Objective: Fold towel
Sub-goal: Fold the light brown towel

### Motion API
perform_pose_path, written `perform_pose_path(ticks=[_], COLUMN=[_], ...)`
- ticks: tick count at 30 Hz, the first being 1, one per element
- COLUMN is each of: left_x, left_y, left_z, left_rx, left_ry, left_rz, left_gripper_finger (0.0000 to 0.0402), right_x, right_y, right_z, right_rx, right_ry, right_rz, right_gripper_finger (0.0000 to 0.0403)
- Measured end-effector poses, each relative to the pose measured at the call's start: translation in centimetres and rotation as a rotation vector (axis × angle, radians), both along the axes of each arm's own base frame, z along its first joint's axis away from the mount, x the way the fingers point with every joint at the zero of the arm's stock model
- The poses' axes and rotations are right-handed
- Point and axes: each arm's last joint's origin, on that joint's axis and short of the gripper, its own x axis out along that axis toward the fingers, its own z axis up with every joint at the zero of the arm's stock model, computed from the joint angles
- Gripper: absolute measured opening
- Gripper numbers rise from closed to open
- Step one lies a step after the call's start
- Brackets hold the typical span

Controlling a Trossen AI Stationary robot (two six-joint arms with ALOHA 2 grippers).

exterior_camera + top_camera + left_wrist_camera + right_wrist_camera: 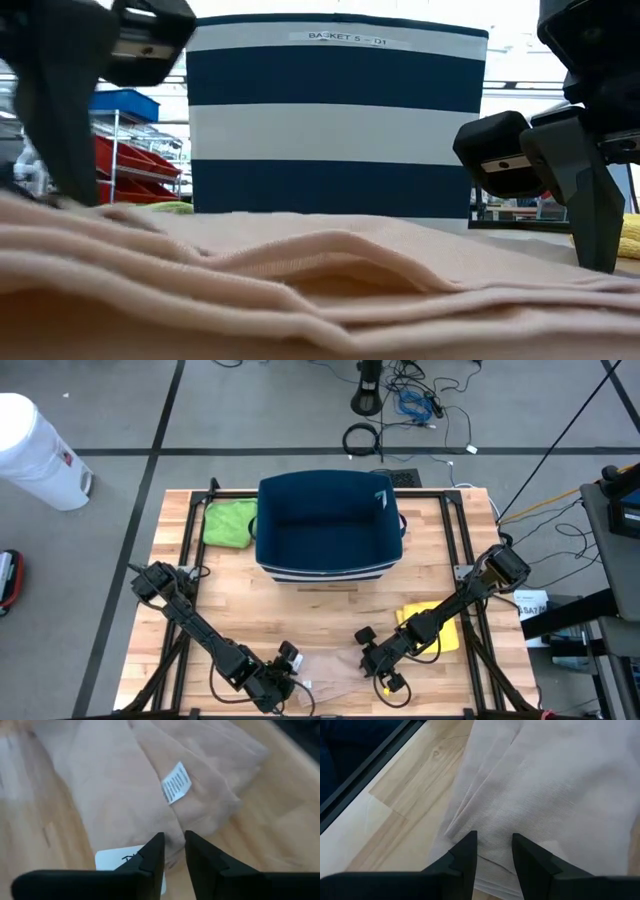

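Towel: beige towel [335, 678] lies rumpled on the near edge of the wooden table [320, 620], between the two grippers; in the low view its folds fill the foreground; a white care label [176, 782] shows on it in the left wrist view, and a white card or tag [117, 860] lies at its edge by the left fingers.

Left gripper: left gripper [285, 678] is down at the towel's left end; its fingers [152, 857] stand a narrow gap apart with towel cloth between their tips; whether they actually pinch the cloth I cannot tell.

Right gripper: right gripper [383, 665] is low over the towel's right end; its fingers [465, 852] stand apart, a clear gap between them, over the cloth's edge; nothing is held.

Yellow cloth: a yellow cloth [432, 625] lies on the table under the right arm, just beyond the towel.

Basket: a navy basket with white stripes [328, 525] stands at the table's middle, farther back; its label reads BASKET 5 - D1 in the low view.

Green cloth: a green cloth [230, 522] lies beside the basket's left side.

Beyond the table: a white bin [35, 450] on the floor far left; cables [400, 410] on the floor behind.
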Motion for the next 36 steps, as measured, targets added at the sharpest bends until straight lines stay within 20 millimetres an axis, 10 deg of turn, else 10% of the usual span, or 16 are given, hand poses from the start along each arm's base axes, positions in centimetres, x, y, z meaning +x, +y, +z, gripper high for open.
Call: perform_pose_path(ticks=[10, 36], left_x=[1.2, 3.0], left_y=[1.4, -0.3], left_z=[-0.5, 6.2], left_rx=[0.041, 0.015], left_ry=[0.009, -0.038], left_rz=[0.017, 0.018], left_gripper_finger=[0.0050, 0.0001], right_x=[0.0, 0.2], right_y=[0.0, -0.2], right_z=[0.0, 0.6], right_rx=[0.009, -0.009], right_ry=[0.008, -0.036], right_rz=[-0.013, -0.014], right_gripper_finger=[0.0112, 0.0113])
